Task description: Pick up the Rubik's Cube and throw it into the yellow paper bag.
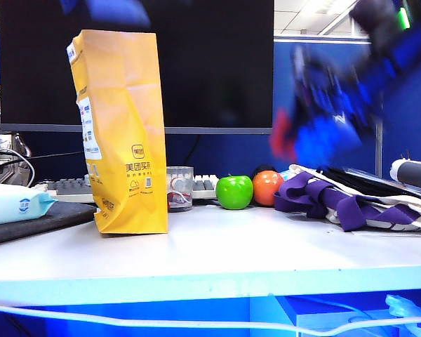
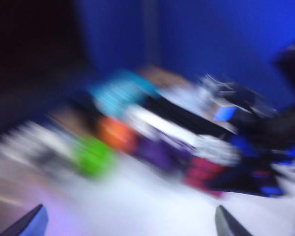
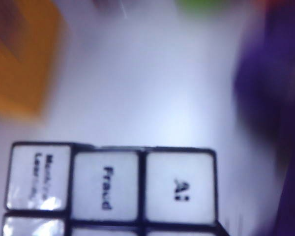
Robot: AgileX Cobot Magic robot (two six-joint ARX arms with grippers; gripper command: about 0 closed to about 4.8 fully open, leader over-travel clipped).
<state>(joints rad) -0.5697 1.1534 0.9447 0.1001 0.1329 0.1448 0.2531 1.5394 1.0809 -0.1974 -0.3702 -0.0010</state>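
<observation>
On the near part of the white table stands the yellow paper bag, upright, well left of centre. Behind it lie a small glass jar, a green apple and an orange ball side by side, with purple straps to their right and a keyboard further back. Above the straps, clear of the table, the right gripper is a blur clamped on the Rubik's Cube, whose white face with printed words shows in the lower part of the right wrist view. The left gripper hangs with its fingertips wide apart, holding nothing. A dark monitor backs the scene.
</observation>
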